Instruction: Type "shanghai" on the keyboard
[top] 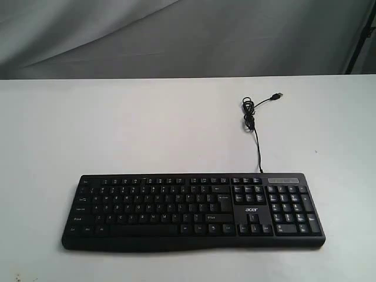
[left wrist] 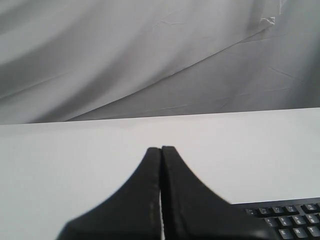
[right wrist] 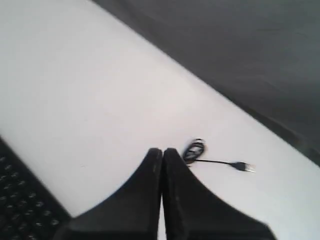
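Note:
A wide black keyboard (top: 194,210) with white legends and an acer logo lies at the front of the white table (top: 117,123). Its thin cable (top: 252,120) runs back to a small coil and a loose USB plug (top: 278,94). Neither arm shows in the exterior view. In the left wrist view my left gripper (left wrist: 161,148) is shut and empty above bare table, with a corner of the keyboard (left wrist: 290,220) beside it. My right gripper (right wrist: 162,150) is shut and empty too, with the coiled cable (right wrist: 195,149) just past its tips and keyboard (right wrist: 22,210) keys off to one side.
A grey cloth backdrop (top: 188,35) hangs behind the table's far edge. A dark upright post (top: 359,35) stands at the far right. White tabletop surrounds the keyboard on all sides.

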Action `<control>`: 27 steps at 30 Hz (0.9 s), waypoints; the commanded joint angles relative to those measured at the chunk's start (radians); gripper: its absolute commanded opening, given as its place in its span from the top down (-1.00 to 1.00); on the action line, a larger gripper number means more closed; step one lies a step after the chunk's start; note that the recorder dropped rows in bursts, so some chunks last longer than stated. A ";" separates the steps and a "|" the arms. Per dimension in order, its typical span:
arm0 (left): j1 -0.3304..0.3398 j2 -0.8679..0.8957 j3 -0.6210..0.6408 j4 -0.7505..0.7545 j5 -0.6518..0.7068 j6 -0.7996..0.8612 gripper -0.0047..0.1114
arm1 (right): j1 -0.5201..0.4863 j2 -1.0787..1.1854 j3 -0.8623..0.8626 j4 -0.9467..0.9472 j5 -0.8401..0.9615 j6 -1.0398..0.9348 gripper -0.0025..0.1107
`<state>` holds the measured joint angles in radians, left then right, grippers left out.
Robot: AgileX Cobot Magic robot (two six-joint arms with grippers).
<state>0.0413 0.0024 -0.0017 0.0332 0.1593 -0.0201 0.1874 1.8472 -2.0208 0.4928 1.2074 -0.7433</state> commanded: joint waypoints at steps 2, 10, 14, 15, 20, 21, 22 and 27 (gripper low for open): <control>-0.006 -0.002 0.002 -0.002 -0.006 -0.003 0.92 | 0.242 0.101 0.043 -0.040 -0.049 -0.012 0.96; -0.006 -0.002 0.002 -0.002 -0.006 -0.003 0.92 | 0.578 0.294 0.046 -0.141 -0.248 0.023 0.96; -0.006 -0.002 0.002 -0.002 -0.006 -0.003 0.92 | 0.677 0.354 0.046 -0.144 -0.272 0.021 0.96; -0.006 -0.002 0.002 -0.002 -0.006 -0.003 0.92 | 0.699 0.365 0.046 -0.144 -0.278 0.016 0.96; -0.006 -0.002 0.002 -0.002 -0.006 -0.003 0.92 | 0.769 0.379 0.081 -0.155 -0.382 0.014 0.96; -0.006 -0.002 0.002 -0.002 -0.006 -0.003 0.92 | 0.771 0.376 0.094 -0.152 -0.388 0.014 0.96; -0.006 -0.002 0.002 -0.002 -0.006 -0.003 0.92 | 0.771 0.377 0.112 -0.146 -0.388 0.014 0.96; -0.006 -0.002 0.002 -0.002 -0.006 -0.003 0.92 | 0.771 0.355 0.266 -0.132 -0.438 0.014 0.96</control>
<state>0.0413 0.0024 -0.0017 0.0332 0.1593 -0.0201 0.9617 2.2302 -1.8381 0.3558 0.8115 -0.7297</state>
